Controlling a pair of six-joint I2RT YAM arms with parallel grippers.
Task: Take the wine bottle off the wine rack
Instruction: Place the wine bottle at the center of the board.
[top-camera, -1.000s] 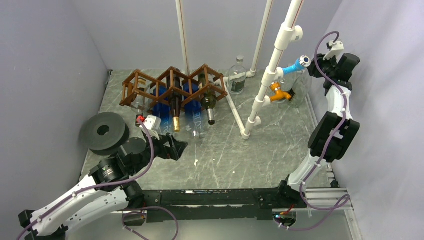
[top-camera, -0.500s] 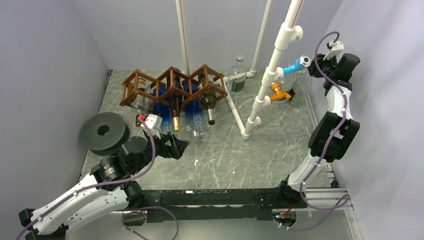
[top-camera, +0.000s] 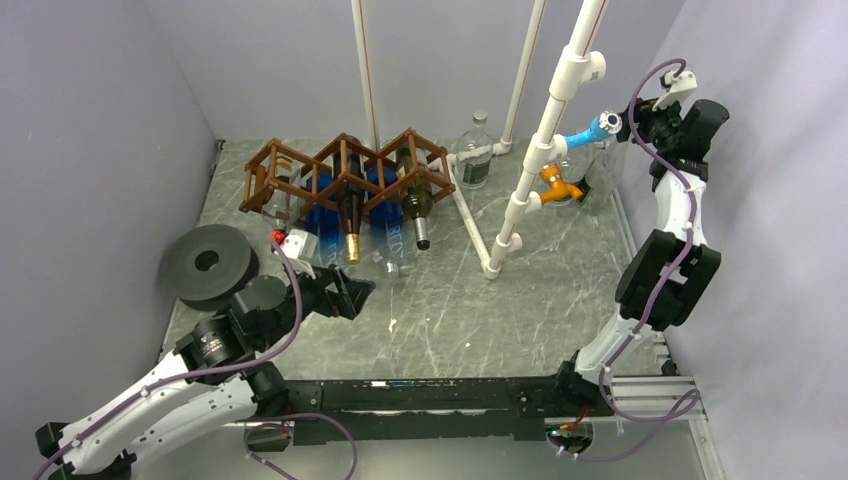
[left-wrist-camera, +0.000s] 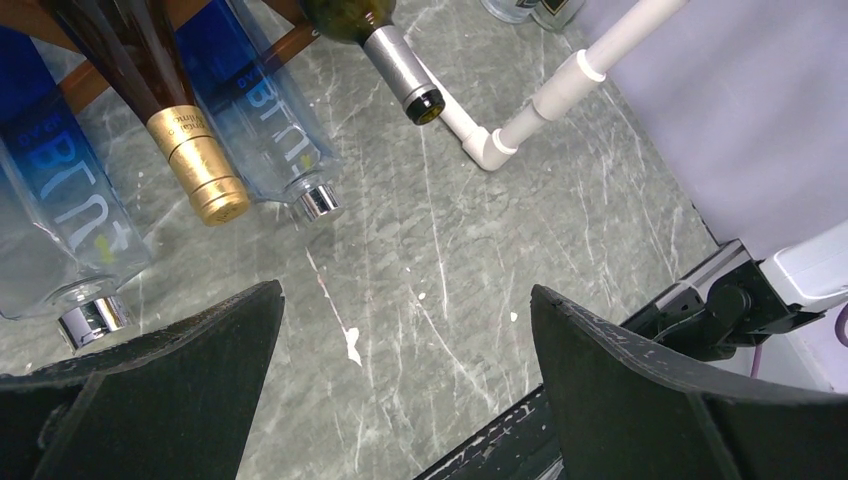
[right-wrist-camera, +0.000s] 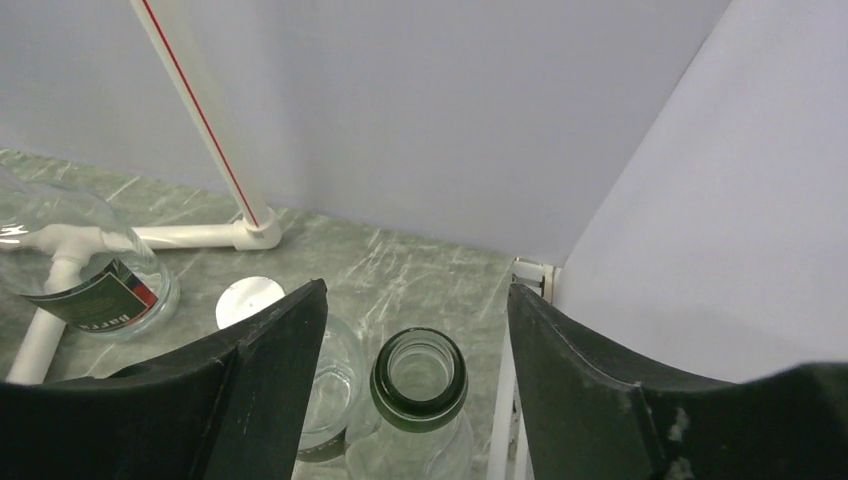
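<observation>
Up in the far right corner, the right arm has lifted a little, and the left arm has stayed about where it was. The left gripper (left-wrist-camera: 405, 290) is high over the table (top-camera: 450, 300), wide open and holding nothing, near the bottle tops. Behind it is the rack (top-camera: 345, 170). Two wine bottles lie in it with their necks poking out: the gold-cap bottle (left-wrist-camera: 195, 165) between two blue bottles (left-wrist-camera: 255, 110), and the grey-cap bottle (top-camera: 418, 215) in the right end cell. Next comes a white pipe (top-camera: 530, 170). The right gripper (right-wrist-camera: 416, 290) is open above a standing green-rim bottle (right-wrist-camera: 419, 380), with a finger on each side of its mouth, not touching.
</observation>
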